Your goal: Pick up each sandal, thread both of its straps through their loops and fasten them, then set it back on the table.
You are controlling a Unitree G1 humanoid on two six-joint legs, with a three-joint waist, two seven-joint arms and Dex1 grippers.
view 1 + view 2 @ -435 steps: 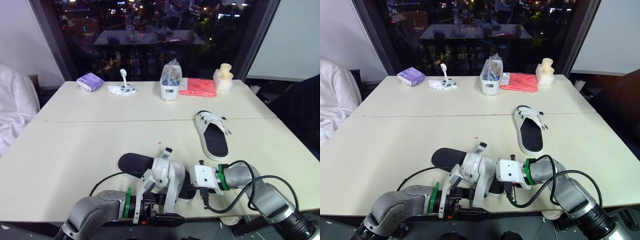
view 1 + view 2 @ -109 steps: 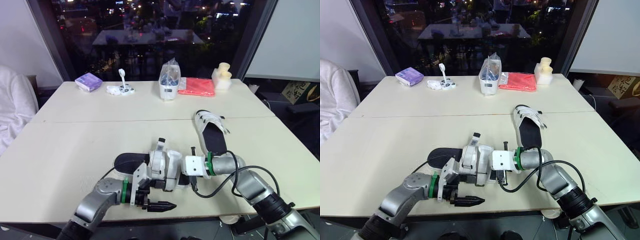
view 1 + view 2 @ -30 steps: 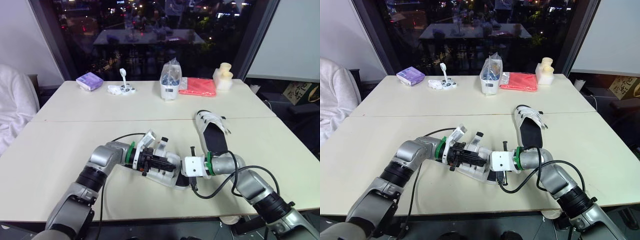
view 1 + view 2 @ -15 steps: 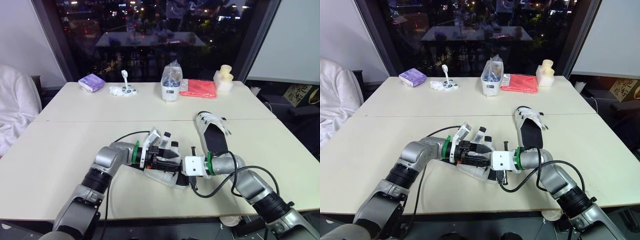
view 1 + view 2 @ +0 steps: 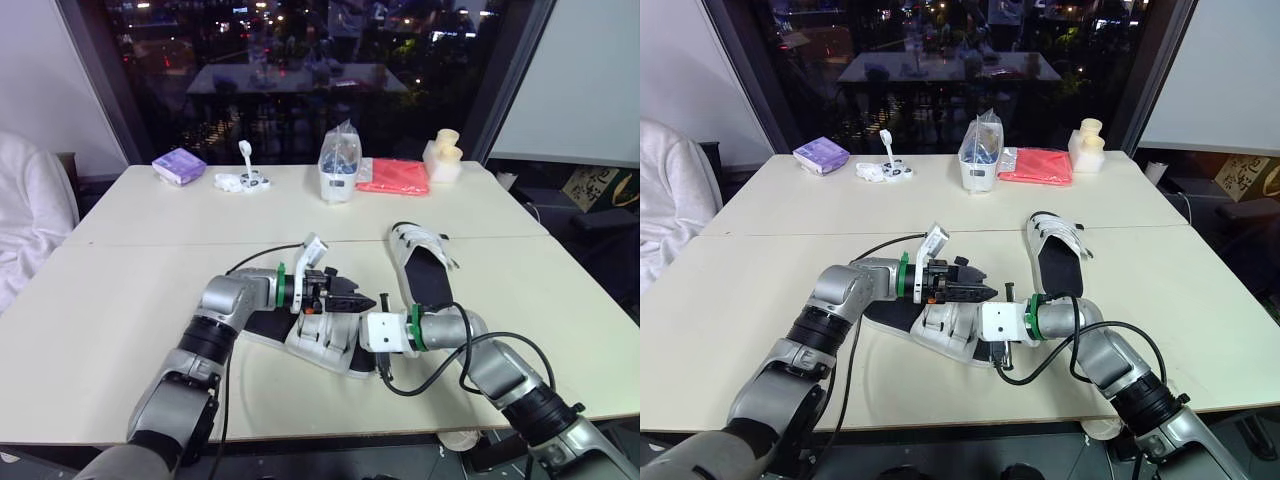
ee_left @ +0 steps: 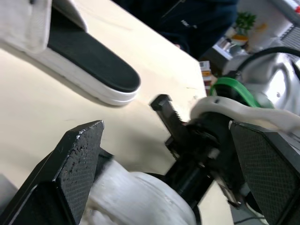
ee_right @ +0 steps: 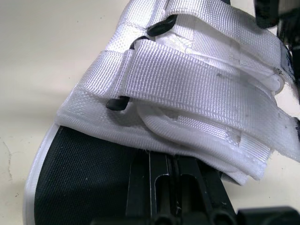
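The near sandal (image 5: 938, 330) lies flat on the table (image 5: 750, 290), its white straps bunched at the end where the right gripper (image 5: 990, 326) meets it. The left gripper (image 5: 980, 291) hangs just above those straps. A second sandal (image 5: 1058, 258) lies beyond the near sandal to its right, a little apart. Far behind it sit a purple packet (image 5: 821, 155), a clear bag (image 5: 981, 155) and a red cloth (image 5: 1037, 165).

You were working in what looked like an office or meeting room at night. Two pale worktops (image 5: 120, 290) stood pushed together before a big dark window (image 5: 300, 60) with city lights, between plain white walls (image 5: 590, 80). A purple packet (image 5: 180, 165), a red cloth (image 5: 394, 176) and a bagged container (image 5: 338, 165) sat along the far edge.
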